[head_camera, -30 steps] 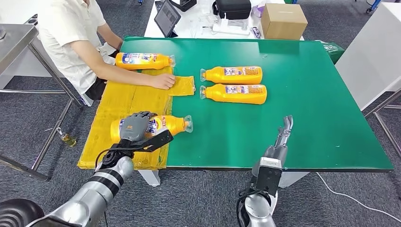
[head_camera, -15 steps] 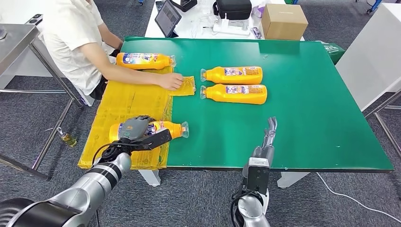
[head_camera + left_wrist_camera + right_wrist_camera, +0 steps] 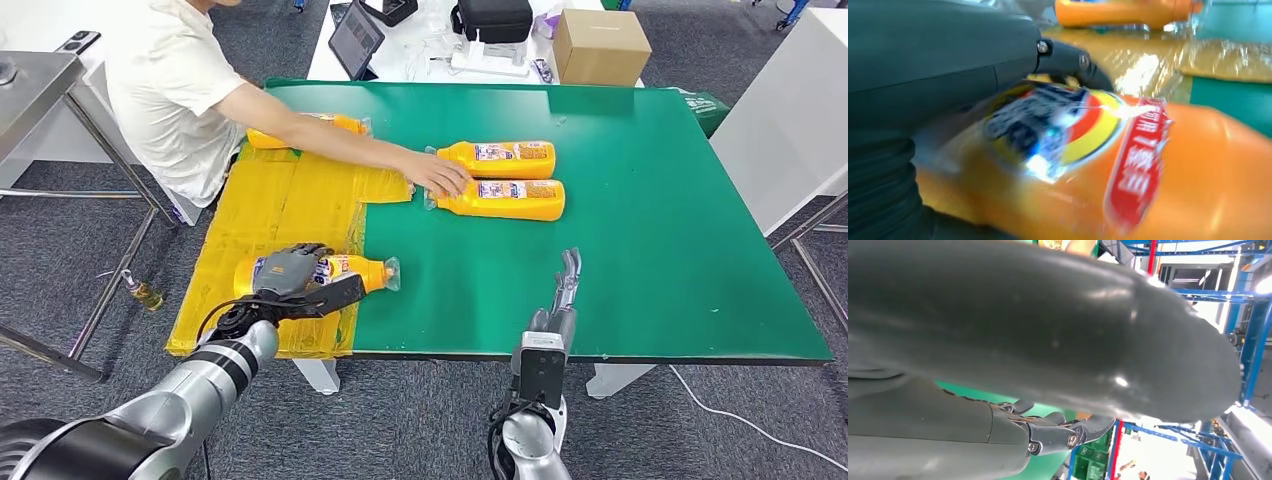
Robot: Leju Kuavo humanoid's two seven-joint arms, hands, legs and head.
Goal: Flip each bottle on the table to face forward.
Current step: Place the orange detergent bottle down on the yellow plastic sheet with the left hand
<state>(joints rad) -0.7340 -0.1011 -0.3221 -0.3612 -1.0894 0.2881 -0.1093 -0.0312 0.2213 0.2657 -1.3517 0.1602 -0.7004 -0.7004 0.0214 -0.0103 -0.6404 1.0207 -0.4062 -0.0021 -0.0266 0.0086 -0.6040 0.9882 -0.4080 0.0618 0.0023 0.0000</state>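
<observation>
Left robot hand (image 3: 285,270) wrapped around orange bottle (image 3: 345,270), lying on its side on yellow sheet (image 3: 285,205) at near left of green counter (image 3: 650,200), cap to the right. Right robot hand (image 3: 566,280) raised over near edge, fingers straight, holding nothing. Person's hand (image 3: 440,175) touched two far bottles (image 3: 505,178).

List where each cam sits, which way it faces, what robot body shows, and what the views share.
Head view: high on the body, looking forward and down at the green table; both silver arms rise from below, left hand on the near bottle, right hand empty above the table edge.
Left wrist view: behind the left hand, close on the same near bottle.
Right wrist view: behind the right hand, looking past it at blue racking.
Shared: head and left wrist views both show the near bottle.
</observation>
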